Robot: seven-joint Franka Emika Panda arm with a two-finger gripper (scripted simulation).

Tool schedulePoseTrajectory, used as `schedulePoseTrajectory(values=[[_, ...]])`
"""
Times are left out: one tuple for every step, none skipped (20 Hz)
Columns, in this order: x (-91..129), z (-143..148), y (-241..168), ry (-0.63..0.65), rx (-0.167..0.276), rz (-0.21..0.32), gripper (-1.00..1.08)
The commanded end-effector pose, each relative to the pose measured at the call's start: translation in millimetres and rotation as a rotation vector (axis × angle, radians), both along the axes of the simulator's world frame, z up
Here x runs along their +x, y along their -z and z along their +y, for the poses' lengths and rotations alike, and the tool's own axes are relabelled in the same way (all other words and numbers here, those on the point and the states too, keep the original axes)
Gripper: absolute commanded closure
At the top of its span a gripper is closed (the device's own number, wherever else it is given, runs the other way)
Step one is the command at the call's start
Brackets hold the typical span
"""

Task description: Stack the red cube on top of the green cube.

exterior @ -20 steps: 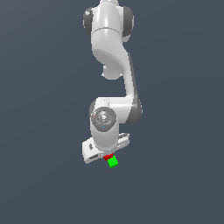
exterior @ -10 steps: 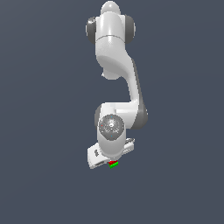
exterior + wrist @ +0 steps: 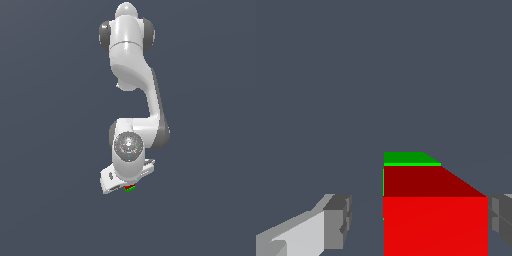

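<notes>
Wrist view shows the red cube (image 3: 435, 225) filling the space between the two grey fingers (image 3: 338, 222), with a narrow gap seen at the finger on one side and the other finger just at the cube's far face; the jaws stand apart around the cube, and whether either pad touches it cannot be told. A sliver of the green cube (image 3: 406, 158) is seen beyond the red cube's upper edge and along one side of it, so the red cube is judged to rest on, or just above, the green one, slightly offset. From the exterior view, the arm is seen reaching down, and the gripper (image 3: 127, 184) hides nearly all of both cubes: only a small red and green patch (image 3: 130, 188) shows at about six o'clock from the wrist joint. The desk is seen only as a plain dark surface (image 3: 50, 210). The step in hand is judged to be the placing or release of the red cube on the green cube. The next move calls for the jaws to be held wide and the hand to be lifted straight up, so that the red cube is not dragged off its support.
</notes>
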State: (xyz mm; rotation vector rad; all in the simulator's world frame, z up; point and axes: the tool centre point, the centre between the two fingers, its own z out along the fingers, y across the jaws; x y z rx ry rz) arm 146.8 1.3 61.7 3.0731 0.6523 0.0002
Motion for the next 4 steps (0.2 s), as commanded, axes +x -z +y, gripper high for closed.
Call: schedulePoseTrajectory(values=[[0.1, 0.0, 0.0, 0.000, 0.000, 0.000, -0.92], [0.1, 0.0, 0.0, 0.000, 0.000, 0.000, -0.92], [0.1, 0.0, 0.0, 0.000, 0.000, 0.000, -0.92], [0.1, 0.0, 0.0, 0.000, 0.000, 0.000, -0.92]])
